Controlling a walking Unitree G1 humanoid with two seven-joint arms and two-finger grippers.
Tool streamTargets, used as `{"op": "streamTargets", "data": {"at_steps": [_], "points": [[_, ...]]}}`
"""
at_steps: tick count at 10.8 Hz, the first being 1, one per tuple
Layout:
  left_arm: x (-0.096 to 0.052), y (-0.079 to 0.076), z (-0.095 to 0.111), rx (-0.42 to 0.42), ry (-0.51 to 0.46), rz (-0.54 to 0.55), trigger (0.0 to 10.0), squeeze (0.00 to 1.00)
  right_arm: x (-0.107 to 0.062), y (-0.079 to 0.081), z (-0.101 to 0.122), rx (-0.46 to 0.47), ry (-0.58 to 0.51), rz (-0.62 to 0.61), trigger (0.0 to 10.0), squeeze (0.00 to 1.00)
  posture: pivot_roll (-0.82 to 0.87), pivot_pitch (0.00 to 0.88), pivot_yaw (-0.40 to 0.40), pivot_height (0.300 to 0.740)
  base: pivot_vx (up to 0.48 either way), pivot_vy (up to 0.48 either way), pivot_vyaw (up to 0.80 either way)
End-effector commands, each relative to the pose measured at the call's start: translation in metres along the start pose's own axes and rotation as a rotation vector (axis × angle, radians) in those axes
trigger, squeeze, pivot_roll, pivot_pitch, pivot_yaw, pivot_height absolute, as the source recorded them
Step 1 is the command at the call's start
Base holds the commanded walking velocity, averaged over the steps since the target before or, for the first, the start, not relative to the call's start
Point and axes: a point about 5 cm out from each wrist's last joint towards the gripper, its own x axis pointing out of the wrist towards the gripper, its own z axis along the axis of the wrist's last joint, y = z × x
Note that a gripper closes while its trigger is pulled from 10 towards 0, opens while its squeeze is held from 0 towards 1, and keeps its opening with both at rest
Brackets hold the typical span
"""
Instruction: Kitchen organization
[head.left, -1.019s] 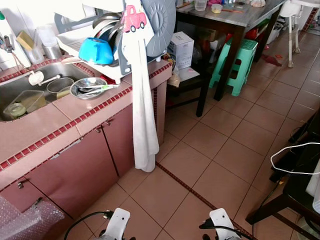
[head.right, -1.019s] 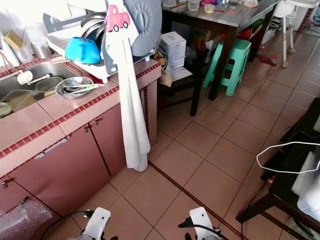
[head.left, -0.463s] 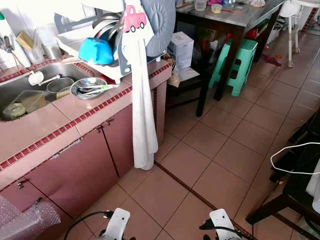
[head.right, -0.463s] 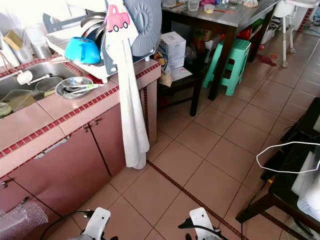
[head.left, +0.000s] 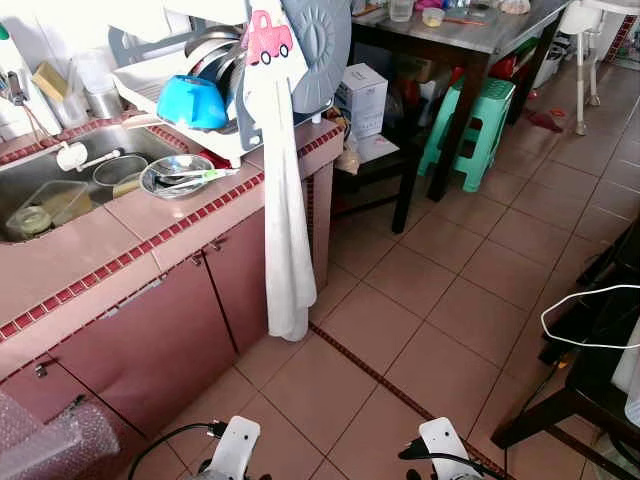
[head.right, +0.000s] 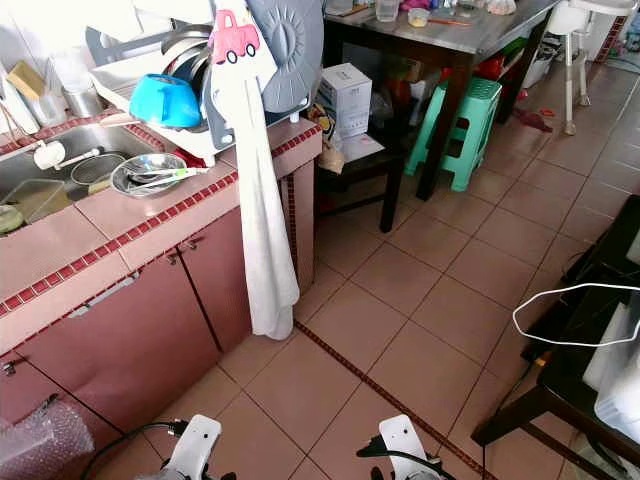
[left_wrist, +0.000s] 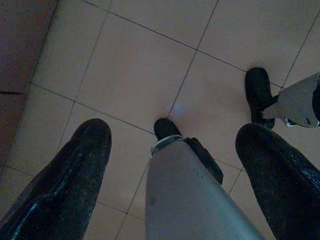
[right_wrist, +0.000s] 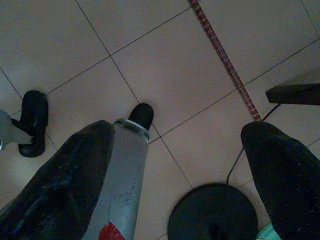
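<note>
Our left claw (left_wrist: 172, 165) and right claw (right_wrist: 177, 165) hung wide and empty over the floor tiles (head.left: 440, 290). At upper left, the counter (head.left: 150, 215) carried a steel bowl (head.left: 177, 176) beside the dish rack (head.left: 215, 85).

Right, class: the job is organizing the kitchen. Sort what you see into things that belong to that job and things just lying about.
Belongs to the job:
- metal bowl holding utensils on the counter
- blue bowl in the dish rack
- sink with containers in it
- white towel hanging off the rack

Just lying about:
- green stool
- white box
- table
- white cable
</note>
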Motion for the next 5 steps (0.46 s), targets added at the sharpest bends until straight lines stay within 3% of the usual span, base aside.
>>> {"op": "streamTargets", "data": {"at_steps": [1,4,5], "points": [[-0.0002,-0.0001,-0.0034,0.029,0.011,0.004,10.0,0.0,-0.0006,0.0023,-0.0045,0.012,0.001,-0.002,10.0,0.0,-0.02,0.016,0.038,0.74,0.0,0.0,0.0],[-0.0006,-0.0011,-0.0085,-0.016,0.009,0.01,10.0,0.0,-0.0008,0.0027,-0.006,0.001,0.004,-0.001,10.0,0.0,-0.01,0.021,0.036,0.74,0.0,0.0,0.0],[-0.001,-0.0029,-0.0123,-0.145,-0.015,-0.007,10.0,0.0,-0.0004,0.0052,-0.0043,0.013,-0.006,0.004,10.0,0.0,0.01,0.026,0.042,0.74,0.0,0.0,0.0]]}}
